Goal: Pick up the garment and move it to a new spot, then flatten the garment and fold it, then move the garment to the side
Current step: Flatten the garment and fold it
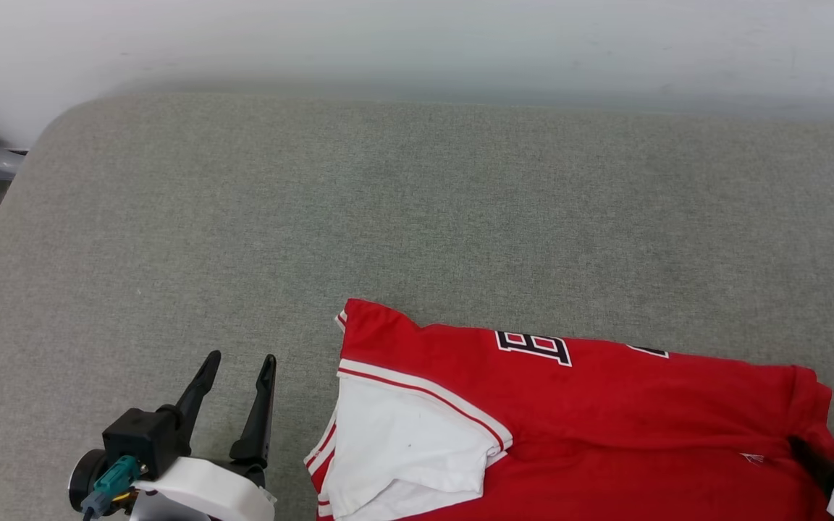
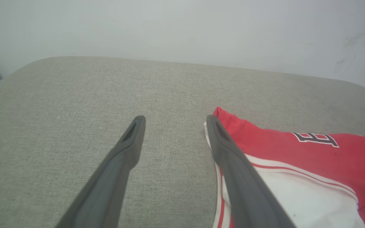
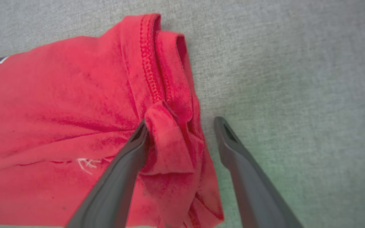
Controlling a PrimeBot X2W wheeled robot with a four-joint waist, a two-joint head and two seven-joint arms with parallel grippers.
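On the grey cushion (image 1: 388, 202), the garment (image 1: 605, 405) lies.
Left tool (image 1: 241, 358) spread wide, empty; right tool (image 3: 182, 123) spread wide astride its hem, not gripping.

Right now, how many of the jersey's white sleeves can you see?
1: a white sleeve lies at the left end of the red jersey, beside the open left gripper. The other may be hidden.

Head view high, downward; both wrist views low and close; the garment (image 1: 605, 405) common to all three
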